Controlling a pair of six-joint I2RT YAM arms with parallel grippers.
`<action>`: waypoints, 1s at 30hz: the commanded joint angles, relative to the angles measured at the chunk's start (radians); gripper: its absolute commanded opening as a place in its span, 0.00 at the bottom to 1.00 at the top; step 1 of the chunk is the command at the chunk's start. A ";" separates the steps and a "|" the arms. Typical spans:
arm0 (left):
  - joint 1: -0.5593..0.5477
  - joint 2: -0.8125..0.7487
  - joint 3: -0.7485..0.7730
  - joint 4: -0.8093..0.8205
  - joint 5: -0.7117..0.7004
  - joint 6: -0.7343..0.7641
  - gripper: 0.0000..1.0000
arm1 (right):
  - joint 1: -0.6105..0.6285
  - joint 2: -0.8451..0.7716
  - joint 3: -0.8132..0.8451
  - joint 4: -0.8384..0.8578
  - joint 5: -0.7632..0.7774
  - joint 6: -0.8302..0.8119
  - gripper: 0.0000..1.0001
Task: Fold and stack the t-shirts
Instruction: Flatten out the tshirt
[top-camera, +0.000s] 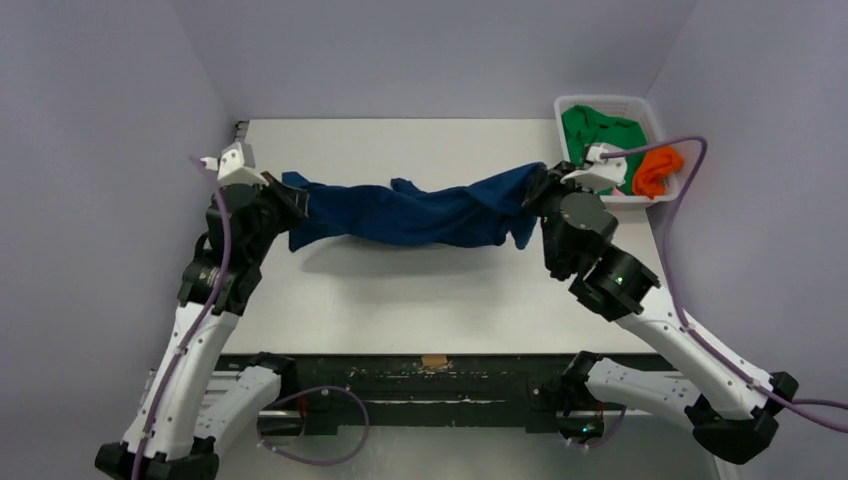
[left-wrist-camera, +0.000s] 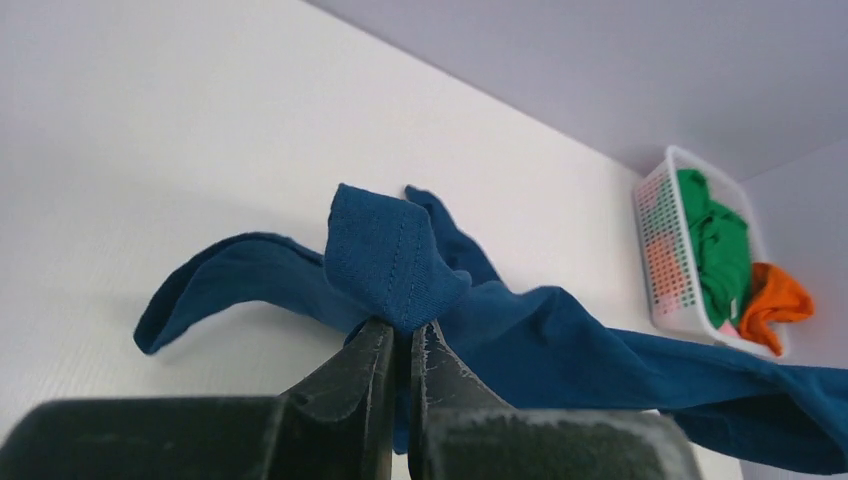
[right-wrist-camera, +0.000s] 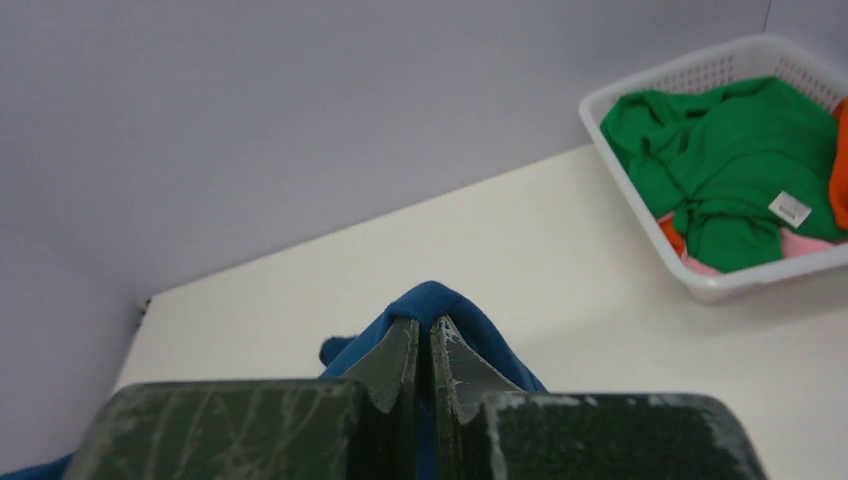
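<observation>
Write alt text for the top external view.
A dark blue t-shirt hangs stretched over the white table, its ends pinched in the shut left end effector and right end effector. A white basket at the far right corner holds a green t-shirt and an orange t-shirt.

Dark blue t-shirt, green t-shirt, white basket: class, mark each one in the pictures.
dark blue t-shirt (top-camera: 420, 215): top view, middle of the stretched cloth.
green t-shirt (right-wrist-camera: 730, 150): right wrist view, its crumpled middle.
white basket (left-wrist-camera: 665, 250): left wrist view, its lattice side wall.
</observation>
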 joint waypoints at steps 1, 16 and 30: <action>0.000 -0.152 0.095 -0.063 -0.036 0.060 0.00 | -0.003 -0.052 0.115 0.131 0.013 -0.230 0.00; 0.000 -0.357 0.358 -0.143 0.126 0.125 0.00 | -0.003 -0.022 0.614 0.017 -0.245 -0.499 0.00; 0.000 -0.206 0.323 -0.128 -0.016 0.091 0.00 | -0.107 0.387 0.883 0.337 0.017 -0.869 0.00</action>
